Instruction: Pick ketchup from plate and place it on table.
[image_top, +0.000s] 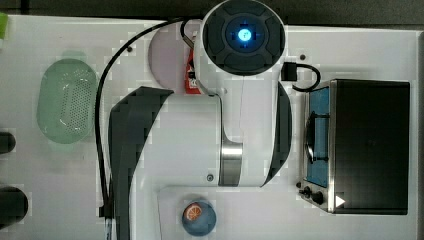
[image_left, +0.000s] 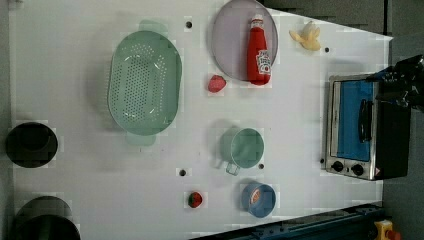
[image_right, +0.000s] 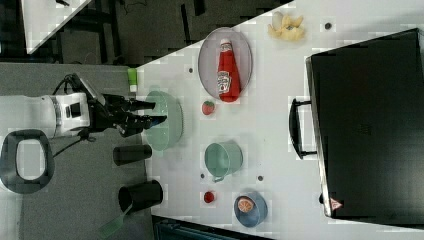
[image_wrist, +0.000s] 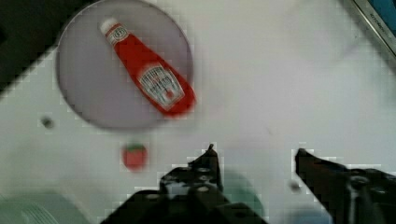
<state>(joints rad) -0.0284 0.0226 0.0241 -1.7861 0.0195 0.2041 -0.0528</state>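
Observation:
The ketchup (image_left: 258, 50), a small red bottle with a white cap, lies flat on the pale lilac plate (image_left: 230, 45) at the far edge of the white table (image_left: 300, 100). The wrist view has the ketchup (image_wrist: 149, 81) slanting across the plate (image_wrist: 93, 84), its base over the rim. My gripper (image_wrist: 256, 156) hangs open well above the table and apart from the bottle, with nothing between its dark fingers (image_wrist: 210, 161). The right view places the open gripper (image_right: 152, 112) up in the air, far from the ketchup (image_right: 227, 70). In the top view the arm hides most of the ketchup (image_top: 191, 80).
A mint-green basket (image_left: 145, 82) lies beside the plate, and a strawberry (image_left: 216, 83) sits just off the plate's rim. A green cup (image_left: 245, 147), a blue bowl (image_left: 258, 199), a second strawberry (image_left: 195, 199) and a toaster oven (image_left: 360, 130) stand nearer. A banana peel (image_left: 307, 37) lies by the far edge.

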